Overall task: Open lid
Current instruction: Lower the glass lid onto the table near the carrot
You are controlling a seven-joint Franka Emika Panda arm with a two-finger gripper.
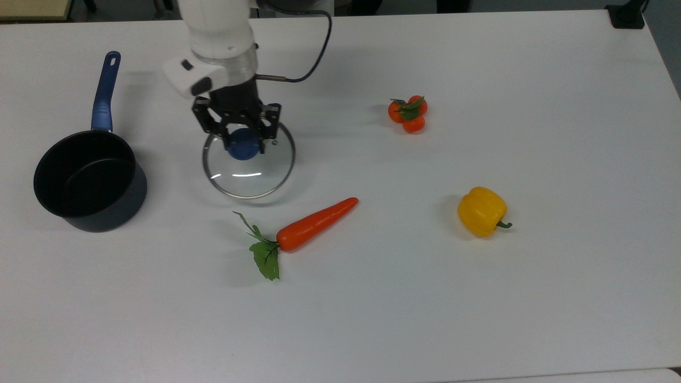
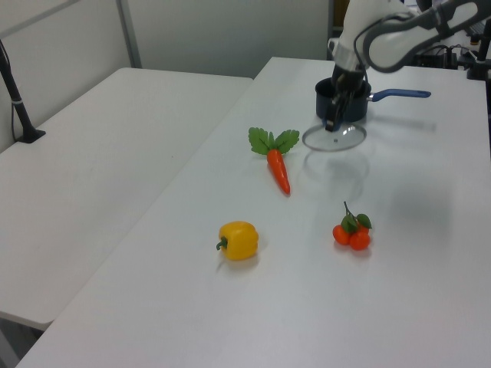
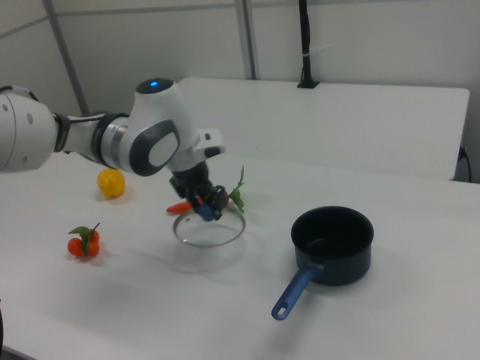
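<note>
Nearest in the top view, a carrot [image 1: 314,224] lies on the white counter [image 1: 479,308], with a yellow pepper [image 1: 481,211] off to the top view's right. Just beyond the carrot, the lid [image 1: 248,167] hangs clear of the saucepan [image 1: 88,181], which sits open well off to the top view's left. The gripper [image 1: 243,142] is clamped on the lid's blue knob [image 1: 242,144]. Farther back, toward the top view's right, rests a tomato cluster [image 1: 408,113].
</note>
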